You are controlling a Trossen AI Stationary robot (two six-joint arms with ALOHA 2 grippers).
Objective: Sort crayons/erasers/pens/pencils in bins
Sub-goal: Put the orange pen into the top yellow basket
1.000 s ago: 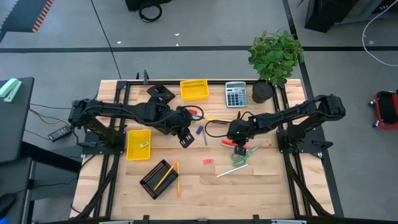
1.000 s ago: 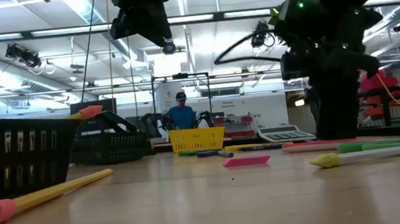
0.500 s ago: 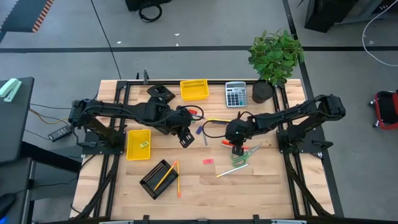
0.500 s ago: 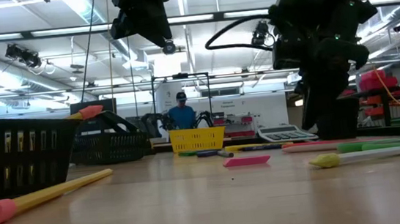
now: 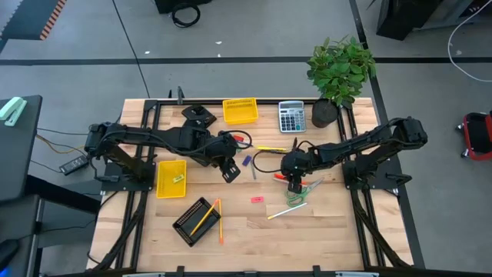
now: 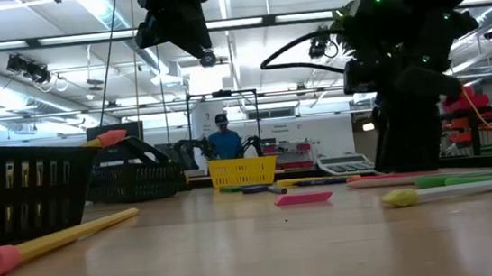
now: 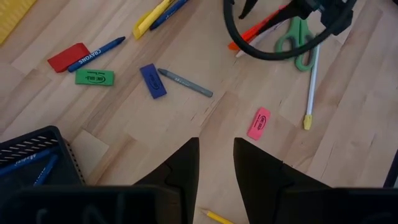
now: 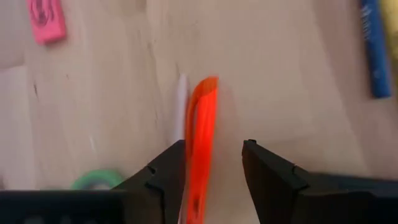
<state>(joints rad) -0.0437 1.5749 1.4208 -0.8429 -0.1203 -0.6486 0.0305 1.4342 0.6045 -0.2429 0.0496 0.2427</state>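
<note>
- Risk — the right gripper (image 8: 214,163) stands low over the orange pen (image 8: 200,149), which lies off-centre against one finger; a closure from here could, in my judgement, pinch it askew or roll it into the green-handled scissors (image 5: 302,191) lying just beside.
- Right gripper, centre-right of the high view: jaws parted around the pen, not clamped on it; whether a pad touches it cannot be told.
- Left gripper (image 7: 216,163), centre-left of the high view: raised over the table, jaws partly apart, holding nothing.
- Pink eraser (image 5: 257,199) lies loose at lower centre.
- Bins: black mesh bin (image 5: 193,221) lower left with pencils in it, yellow bin (image 5: 171,178) at left, further yellow bin (image 5: 239,111) at top centre.
</note>
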